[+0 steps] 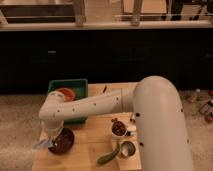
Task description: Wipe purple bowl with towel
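The dark purple bowl (63, 142) sits at the front left of the wooden table (90, 150). My gripper (51, 137) reaches down from the white arm (90, 107) to the bowl's left rim. It is shut on a pale towel (43, 145), which hangs at the bowl's left edge and touches it. The arm's elbow hides part of the table's right side.
A green bin (75, 85) holding an orange-red bowl (64, 94) stands behind the purple bowl. A white cup with dark contents (119, 130), a metal cup (127, 149) and a long green vegetable (107, 157) lie at the front right. A dark counter wall runs behind the table.
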Robot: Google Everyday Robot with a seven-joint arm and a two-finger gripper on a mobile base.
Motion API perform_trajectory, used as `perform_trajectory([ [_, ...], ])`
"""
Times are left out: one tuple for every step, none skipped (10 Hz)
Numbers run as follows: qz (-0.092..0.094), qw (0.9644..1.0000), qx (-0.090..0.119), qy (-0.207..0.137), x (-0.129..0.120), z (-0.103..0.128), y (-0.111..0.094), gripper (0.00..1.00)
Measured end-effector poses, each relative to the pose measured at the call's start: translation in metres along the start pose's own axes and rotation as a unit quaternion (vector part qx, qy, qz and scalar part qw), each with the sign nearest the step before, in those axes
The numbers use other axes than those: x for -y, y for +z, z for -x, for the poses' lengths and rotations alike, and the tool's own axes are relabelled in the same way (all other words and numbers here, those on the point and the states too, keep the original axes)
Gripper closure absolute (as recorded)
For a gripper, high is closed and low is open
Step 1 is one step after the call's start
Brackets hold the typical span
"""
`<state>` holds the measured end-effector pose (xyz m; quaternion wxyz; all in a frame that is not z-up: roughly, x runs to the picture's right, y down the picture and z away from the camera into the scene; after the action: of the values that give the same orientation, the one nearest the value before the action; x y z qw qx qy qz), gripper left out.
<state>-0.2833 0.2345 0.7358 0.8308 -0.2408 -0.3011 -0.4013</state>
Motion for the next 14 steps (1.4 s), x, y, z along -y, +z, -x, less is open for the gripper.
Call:
perform_trajectory([
  [-0.001, 1.0000, -0.001, 0.003, -0.008, 0.005, 0.000, 0.99],
  [-0.006, 0.9999, -0.004, 0.009, -0.018, 0.007, -0.002, 0.99],
  [-0.014, 0.9996, -0.008, 0.021, -0.030, 0.007, -0.006, 0.99],
  [-0.022, 0.9990, -0.013, 0.036, -0.045, 0.006, -0.011, 0.99],
  [-0.031, 0.9979, -0.022, 0.053, -0.059, 0.003, -0.018, 0.99],
  [-0.034, 0.9974, -0.025, 0.058, -0.062, 0.003, -0.020, 0.99],
  [-0.041, 0.9961, -0.033, 0.071, -0.070, 0.001, -0.026, 0.99],
  [-0.045, 0.9949, -0.038, 0.082, -0.075, -0.005, -0.030, 0.99],
  [-0.048, 0.9940, -0.041, 0.089, -0.077, -0.009, -0.033, 0.99],
  [-0.050, 0.9932, -0.044, 0.096, -0.078, -0.015, -0.036, 0.99],
  [-0.053, 0.9922, -0.046, 0.103, -0.078, -0.022, -0.039, 0.99],
  [-0.056, 0.9915, -0.049, 0.106, -0.076, -0.031, -0.042, 0.99],
  [-0.056, 0.9910, -0.050, 0.111, -0.074, -0.041, -0.044, 0.99],
  [-0.055, 0.9910, -0.048, 0.113, -0.071, -0.046, -0.044, 0.99],
])
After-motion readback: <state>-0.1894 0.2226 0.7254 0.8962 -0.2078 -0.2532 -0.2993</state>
